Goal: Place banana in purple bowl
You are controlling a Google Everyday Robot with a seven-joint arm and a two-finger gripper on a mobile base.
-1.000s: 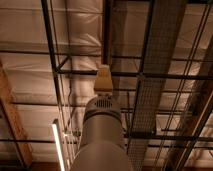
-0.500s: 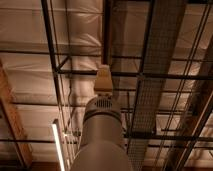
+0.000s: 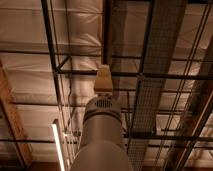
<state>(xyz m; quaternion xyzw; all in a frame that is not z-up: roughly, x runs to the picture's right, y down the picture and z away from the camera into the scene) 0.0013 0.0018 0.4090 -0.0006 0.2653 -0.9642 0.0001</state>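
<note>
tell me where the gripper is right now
In the camera view the gripper is near the centre, at the top end of the pale grey cylindrical arm that rises at bottom centre toward the ceiling, right of the lit fluorescent tube light.

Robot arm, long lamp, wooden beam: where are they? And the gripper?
Robot arm [image 3: 101, 135], camera view, its round grey body.
Lamp [image 3: 58, 149], camera view, middle of the glowing tube.
Wooden beam [image 3: 11, 117], camera view, its slanted face.
Gripper: camera view, at the top end of the arm.
</note>
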